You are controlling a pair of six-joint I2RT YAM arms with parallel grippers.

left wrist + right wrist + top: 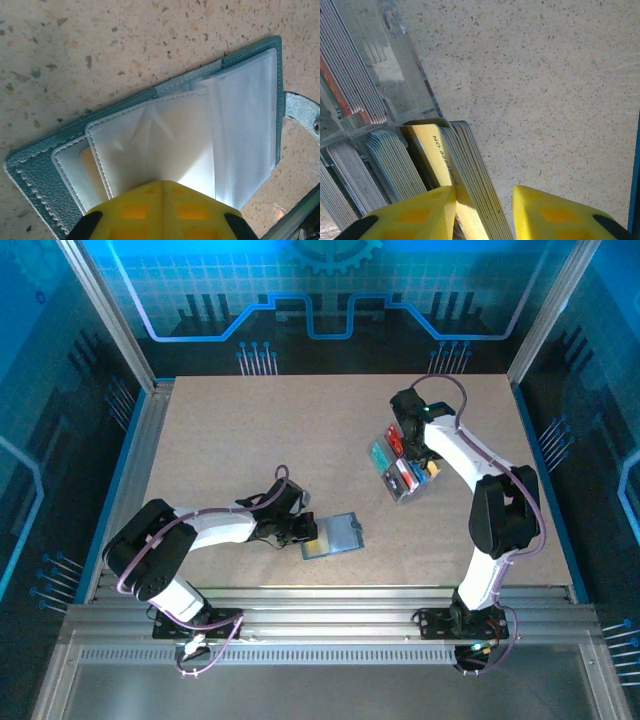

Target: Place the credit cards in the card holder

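Note:
The card holder lies open on the table in front of the left arm, its slate-blue cover down and its clear sleeves fanned upward. My left gripper is shut, pinching one clear sleeve. An orange card sits in a lower sleeve. Red, teal and blue credit cards stand on edge in a clear tray. My right gripper is open astride a stack of cards. Its left finger touches a yellow card; its right finger stands apart from the stack.
The clear tray's wall and further stacks of cards lie to the left of the right gripper. Bare speckled tabletop spreads to its right. A clasp strap sticks out from the card holder's edge.

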